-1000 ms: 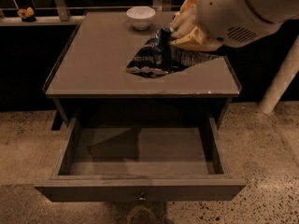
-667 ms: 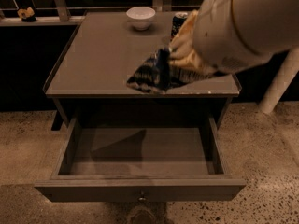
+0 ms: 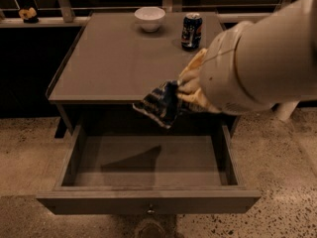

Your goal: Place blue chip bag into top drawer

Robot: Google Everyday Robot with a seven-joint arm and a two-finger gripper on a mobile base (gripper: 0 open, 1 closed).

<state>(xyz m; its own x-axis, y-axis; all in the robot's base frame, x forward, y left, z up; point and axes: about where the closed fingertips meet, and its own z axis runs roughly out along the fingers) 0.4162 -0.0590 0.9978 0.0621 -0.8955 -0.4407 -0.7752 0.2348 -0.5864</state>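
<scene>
The blue chip bag (image 3: 159,103) hangs in the air just past the table's front edge, over the back of the open top drawer (image 3: 148,158). My gripper (image 3: 179,99) is shut on the bag's right side and holds it up. The large white arm (image 3: 257,63) reaches in from the right and hides part of the table. The drawer is pulled out wide, its inside is bare, and its front panel (image 3: 148,202) with a small knob (image 3: 150,211) faces me.
On the table top (image 3: 109,58) a white bowl (image 3: 149,19) stands at the back and a blue soda can (image 3: 191,31) stands to its right. A railing runs behind the table. Speckled floor (image 3: 29,148) lies on both sides.
My gripper has carried the bag from above the table's right side forward and down, past the front edge, so it now hangs over the open drawer. The soda can is now uncovered.
</scene>
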